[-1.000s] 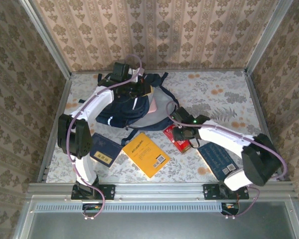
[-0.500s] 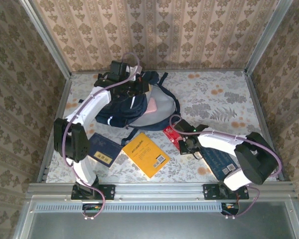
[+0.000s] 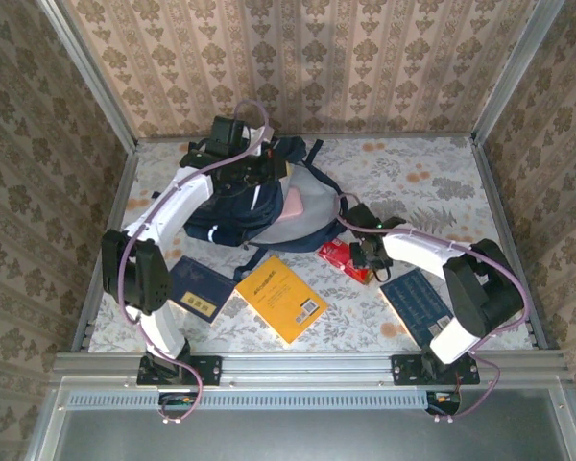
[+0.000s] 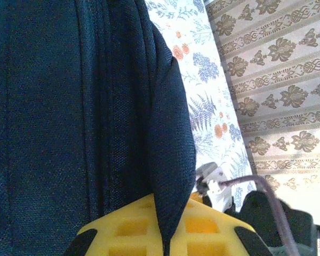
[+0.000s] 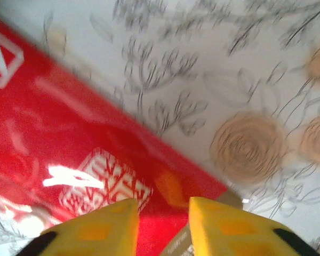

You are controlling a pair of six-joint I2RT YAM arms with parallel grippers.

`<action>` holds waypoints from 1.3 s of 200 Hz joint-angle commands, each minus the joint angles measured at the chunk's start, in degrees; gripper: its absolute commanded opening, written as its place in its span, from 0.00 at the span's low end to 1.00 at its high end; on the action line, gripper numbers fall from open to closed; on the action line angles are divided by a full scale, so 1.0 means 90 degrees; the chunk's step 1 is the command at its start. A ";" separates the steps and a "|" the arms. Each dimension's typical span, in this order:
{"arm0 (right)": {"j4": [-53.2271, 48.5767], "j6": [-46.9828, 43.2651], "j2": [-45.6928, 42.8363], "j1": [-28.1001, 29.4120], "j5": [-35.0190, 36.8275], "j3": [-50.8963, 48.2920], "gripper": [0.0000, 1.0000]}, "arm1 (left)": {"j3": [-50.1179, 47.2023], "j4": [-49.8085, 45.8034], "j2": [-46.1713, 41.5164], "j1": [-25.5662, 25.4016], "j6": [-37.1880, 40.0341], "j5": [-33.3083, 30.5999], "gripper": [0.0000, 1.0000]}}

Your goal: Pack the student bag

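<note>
My left gripper is clamped on a fold of the student bag, which lies far-left on the table with something pink showing in its grey-lined mouth. My right gripper hangs slightly apart over a red book's corner.

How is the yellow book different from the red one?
The yellow book is bigger than the red book. The yellow book lies out in the open, away from both arms; the red book has the right gripper right over its corner. Both lie flat on the flowery table, just in front of the student bag.
</note>
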 commanded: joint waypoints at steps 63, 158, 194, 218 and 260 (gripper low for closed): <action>0.1210 0.1942 -0.2850 -0.1155 -0.2131 -0.2032 0.58 | 0.0234 0.0081 0.0224 -0.0074 0.0139 0.0327 0.00; 0.1533 0.3176 -0.3165 -0.0883 -0.2903 -0.3048 0.58 | 0.0219 0.0080 0.0254 -0.0074 0.0145 0.0314 0.00; 0.2168 0.3219 -0.2512 -0.0779 -0.2928 -0.3023 0.58 | 0.0219 0.0075 0.0273 -0.0267 0.0163 0.0316 0.00; 0.2276 0.3009 -0.2170 -0.0768 -0.2679 -0.2890 0.58 | 0.0224 0.0079 0.0273 -0.0264 0.0171 0.0333 0.00; 0.2781 0.2543 -0.2019 -0.0931 -0.2390 -0.2826 0.58 | 0.0224 0.0085 0.0312 -0.0267 0.0147 0.0356 0.00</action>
